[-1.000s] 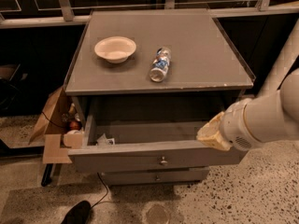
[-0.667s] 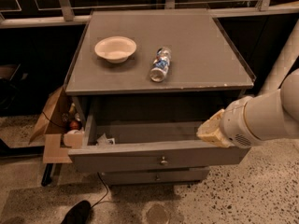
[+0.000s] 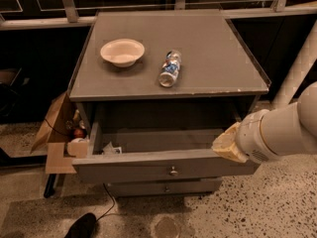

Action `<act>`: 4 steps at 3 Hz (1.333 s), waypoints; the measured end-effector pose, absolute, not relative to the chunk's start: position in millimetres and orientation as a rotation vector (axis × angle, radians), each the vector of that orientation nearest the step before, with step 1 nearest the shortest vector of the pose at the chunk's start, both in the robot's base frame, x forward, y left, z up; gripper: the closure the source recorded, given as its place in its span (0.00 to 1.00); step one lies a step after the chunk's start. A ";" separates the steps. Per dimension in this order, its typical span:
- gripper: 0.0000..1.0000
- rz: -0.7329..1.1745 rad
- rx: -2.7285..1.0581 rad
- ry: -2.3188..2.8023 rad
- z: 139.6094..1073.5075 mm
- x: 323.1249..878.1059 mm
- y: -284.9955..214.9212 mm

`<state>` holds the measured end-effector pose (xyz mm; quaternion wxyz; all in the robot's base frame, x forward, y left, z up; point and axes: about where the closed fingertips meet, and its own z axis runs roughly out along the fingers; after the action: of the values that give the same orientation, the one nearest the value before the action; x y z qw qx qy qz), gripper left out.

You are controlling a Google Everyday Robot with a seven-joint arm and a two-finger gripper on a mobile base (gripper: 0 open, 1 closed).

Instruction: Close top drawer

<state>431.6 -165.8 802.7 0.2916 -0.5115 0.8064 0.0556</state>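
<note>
The top drawer (image 3: 148, 167) of the grey cabinet is pulled open, its wide front with one small round knob (image 3: 173, 171) facing me. Some crumpled white paper (image 3: 111, 149) lies inside at the left. My gripper (image 3: 225, 145) is at the right end of the drawer front, against its top edge. It is tan and shows plainly at the end of my white forearm (image 3: 282, 130).
On the cabinet top (image 3: 213, 68) sit a white bowl (image 3: 122, 51) and a metal drink can lying on its side. A lower drawer front (image 3: 166, 187) shows beneath. An open cardboard box (image 3: 59, 133) with small items stands left of the cabinet. A white pipe (image 3: 297, 68) runs at the right.
</note>
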 end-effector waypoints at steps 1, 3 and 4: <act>1.00 0.136 -1.352 2.137 751.7 413.0 -191.0; 1.00 0.264 -1.287 2.097 654.9 391.7 -206.2; 1.00 0.264 -1.287 2.096 654.9 391.7 -206.3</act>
<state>391.7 -206.3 654.9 0.3275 -0.4915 0.8006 0.1007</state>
